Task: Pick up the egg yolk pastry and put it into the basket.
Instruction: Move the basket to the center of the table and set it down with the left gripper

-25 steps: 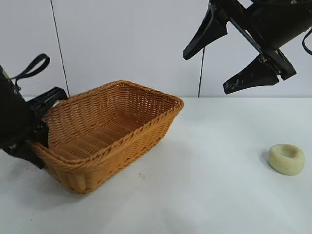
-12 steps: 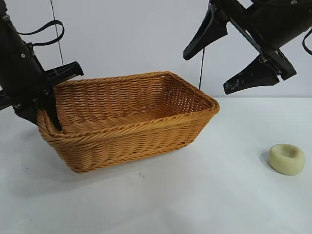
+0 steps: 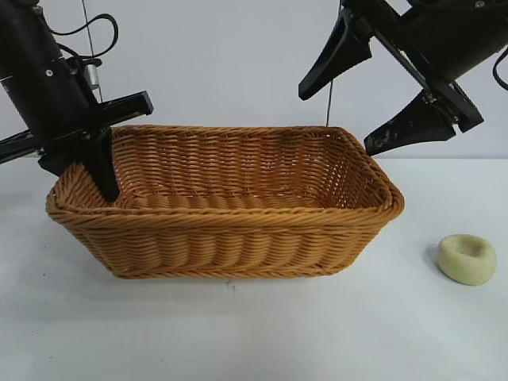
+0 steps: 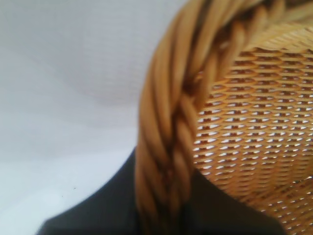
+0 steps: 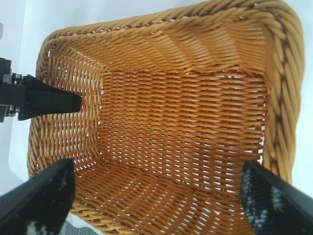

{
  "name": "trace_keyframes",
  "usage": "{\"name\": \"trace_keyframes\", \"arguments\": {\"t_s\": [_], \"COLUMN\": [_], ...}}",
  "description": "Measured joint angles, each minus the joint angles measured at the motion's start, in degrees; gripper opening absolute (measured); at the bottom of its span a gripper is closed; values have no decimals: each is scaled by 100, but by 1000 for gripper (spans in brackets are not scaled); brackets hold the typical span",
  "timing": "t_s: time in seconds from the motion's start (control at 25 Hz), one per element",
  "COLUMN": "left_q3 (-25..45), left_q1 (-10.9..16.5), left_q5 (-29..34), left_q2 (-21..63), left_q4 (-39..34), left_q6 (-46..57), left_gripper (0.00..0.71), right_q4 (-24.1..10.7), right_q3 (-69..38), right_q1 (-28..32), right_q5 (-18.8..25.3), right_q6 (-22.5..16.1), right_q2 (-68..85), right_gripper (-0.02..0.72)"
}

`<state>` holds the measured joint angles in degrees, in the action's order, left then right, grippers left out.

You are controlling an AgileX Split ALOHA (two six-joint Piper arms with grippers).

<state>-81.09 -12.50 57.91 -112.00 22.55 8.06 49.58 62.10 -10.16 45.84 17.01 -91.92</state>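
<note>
The orange-brown wicker basket [image 3: 230, 230] stands on the white table with its long side to the exterior camera. My left gripper [image 3: 97, 173] is shut on the braided rim [image 4: 166, 122] at the basket's left end, one finger inside and one outside. The pale yellow egg yolk pastry [image 3: 467, 259] lies alone on the table to the right of the basket. My right gripper [image 3: 334, 121] hangs open high above the basket's right end, holding nothing. Its wrist view looks down into the empty basket [image 5: 186, 122], between its own spread fingers [image 5: 41, 196].
The left gripper's inner finger [image 5: 46, 100] pokes into the basket at the far end in the right wrist view. A bare strip of white table [image 3: 413, 317] lies between the basket and the pastry. A pale wall stands behind.
The left gripper has risen and swung the basket round to the right, so its long side now faces the camera. The right arm and the pastry have not moved.
</note>
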Motion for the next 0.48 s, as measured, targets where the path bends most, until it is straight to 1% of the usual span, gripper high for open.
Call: {"name": "trace_keyframes", "arguments": {"t_s": [0.08,0.16,0.28,0.48], "left_q3": [-11,-11,-11,-11], "left_q1": [115,169,169,169], "left_q5": [25,55,109,46], "left_q2": [-11,-18,-18,-18], "left_q4": [80,73,79,113], "left_q6": [-284,-571,-806,-836], "left_gripper": [84,84,84,84], "right_q4": [-5,-5,-5,-5], "right_q3": [0,0,0,0], "right_q1": [0,0,0,0], "right_q5": [1,1,6,6], "right_q6": [0,0,0,0], "right_q2": [0,0,0,0], "right_gripper": [656,656,656,656]}}
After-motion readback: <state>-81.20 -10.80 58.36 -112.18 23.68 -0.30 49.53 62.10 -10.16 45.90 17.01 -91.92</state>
